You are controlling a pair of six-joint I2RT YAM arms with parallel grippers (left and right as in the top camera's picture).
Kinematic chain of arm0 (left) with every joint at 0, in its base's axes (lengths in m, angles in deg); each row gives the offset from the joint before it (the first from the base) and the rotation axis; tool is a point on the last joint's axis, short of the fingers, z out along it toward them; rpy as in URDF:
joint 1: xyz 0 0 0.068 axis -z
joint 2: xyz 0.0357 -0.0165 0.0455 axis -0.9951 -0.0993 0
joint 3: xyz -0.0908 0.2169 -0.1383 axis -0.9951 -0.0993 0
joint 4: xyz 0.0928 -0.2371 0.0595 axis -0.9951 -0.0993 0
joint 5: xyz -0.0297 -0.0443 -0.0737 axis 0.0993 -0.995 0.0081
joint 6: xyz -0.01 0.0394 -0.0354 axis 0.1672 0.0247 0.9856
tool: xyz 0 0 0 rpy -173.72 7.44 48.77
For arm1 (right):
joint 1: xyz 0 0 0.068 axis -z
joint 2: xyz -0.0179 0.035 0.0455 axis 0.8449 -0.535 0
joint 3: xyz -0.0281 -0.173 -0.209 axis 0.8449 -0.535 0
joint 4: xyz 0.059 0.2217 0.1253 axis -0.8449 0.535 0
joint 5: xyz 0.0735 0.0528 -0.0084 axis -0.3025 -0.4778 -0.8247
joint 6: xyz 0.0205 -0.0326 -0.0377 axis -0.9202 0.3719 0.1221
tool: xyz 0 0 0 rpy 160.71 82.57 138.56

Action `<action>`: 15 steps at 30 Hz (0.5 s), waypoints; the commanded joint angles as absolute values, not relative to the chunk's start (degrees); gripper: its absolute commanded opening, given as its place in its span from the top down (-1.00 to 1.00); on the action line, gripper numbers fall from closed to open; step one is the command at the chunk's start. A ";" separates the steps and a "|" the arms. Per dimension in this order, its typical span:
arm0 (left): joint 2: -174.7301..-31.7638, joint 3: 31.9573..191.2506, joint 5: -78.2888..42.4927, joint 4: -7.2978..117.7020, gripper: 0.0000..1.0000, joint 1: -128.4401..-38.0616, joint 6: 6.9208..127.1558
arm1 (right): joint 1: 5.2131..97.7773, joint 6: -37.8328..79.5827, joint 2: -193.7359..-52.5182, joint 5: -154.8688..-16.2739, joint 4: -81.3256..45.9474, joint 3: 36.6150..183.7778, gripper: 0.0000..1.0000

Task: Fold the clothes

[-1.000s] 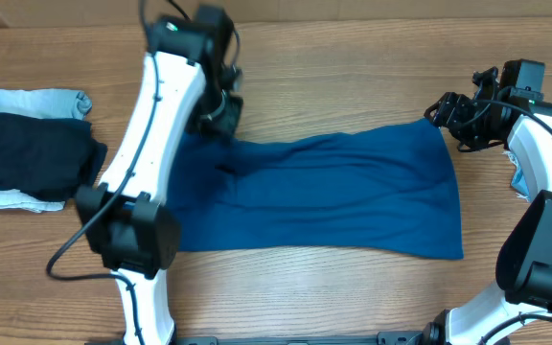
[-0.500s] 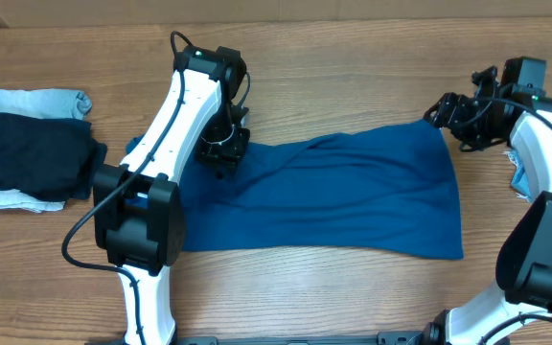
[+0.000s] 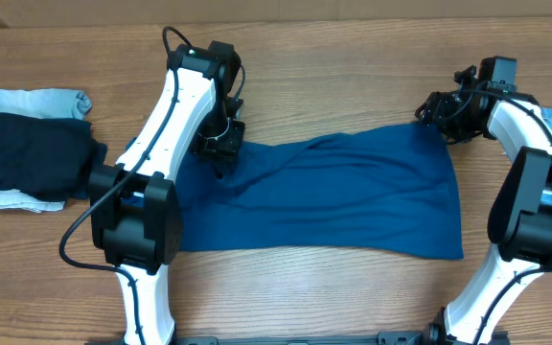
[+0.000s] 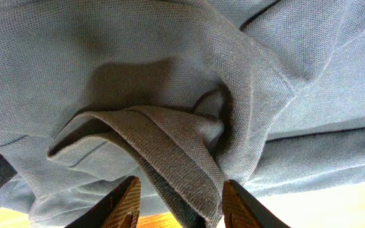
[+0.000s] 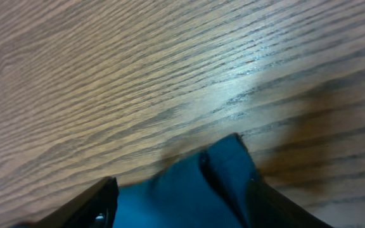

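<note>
The shirt [image 3: 333, 196] lies on the bench [image 3: 353, 57] as 1 long band running left to right, seemingly doubled lengthwise, with wrinkles gathered at its left end; a dark garment [image 3: 27, 158] sits close beside it at the far left.

The left pincer [image 3: 220, 146] hangs over the band's upper left corner; in the left wrist view its 2 fingers [image 4: 127, 204] stand spread, with a rumpled ridge of knit running down between them but not squeezed. The right pincer [image 3: 441, 110] is at the upper right corner; in the right wrist view its jaws are spread wide to either side of that corner, which pokes out over bare wood; nothing is pinched there.

The step in hand looks like taking hold of the band's ends for a crosswise fold. The right side seems nearly placed; it needs to sink low enough to catch every layer, then press together on the corner. The left end looks too bunched for a clean fold; that pincer would do better to seat on the flat edge than on the ridge. After that, 1 end can be carried over the other; a grip on only the top layer would pull the band open.
</note>
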State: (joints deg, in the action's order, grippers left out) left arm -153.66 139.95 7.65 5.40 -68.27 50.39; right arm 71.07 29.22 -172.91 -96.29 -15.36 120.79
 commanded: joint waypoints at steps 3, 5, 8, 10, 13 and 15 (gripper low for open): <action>-152.55 139.82 8.22 5.29 0.09 -68.42 51.25 | 70.48 21.16 -172.95 -94.02 -17.02 121.46 -0.15; -152.55 139.82 8.20 5.29 0.10 -68.42 51.64 | 69.58 19.87 -173.17 -92.84 -17.35 121.44 -0.15; -152.55 139.82 8.22 5.20 0.11 -68.42 51.64 | 68.16 18.16 -174.50 -90.59 -17.46 121.44 -0.15; -152.55 139.82 8.22 4.88 0.11 -68.42 51.64 | 67.57 17.99 -175.84 -90.37 -17.46 121.44 -0.11; -152.55 139.82 8.24 4.48 0.12 -68.42 51.62 | 67.57 18.01 -176.38 -89.49 -17.68 121.44 0.06; -152.55 139.82 8.24 4.44 0.12 -68.42 51.62 | 67.90 18.03 -176.36 -89.52 -18.36 121.49 0.22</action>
State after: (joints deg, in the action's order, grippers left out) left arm -153.66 139.95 7.67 4.72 -68.27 50.42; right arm 67.42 18.45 -174.90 -90.63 -17.77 120.98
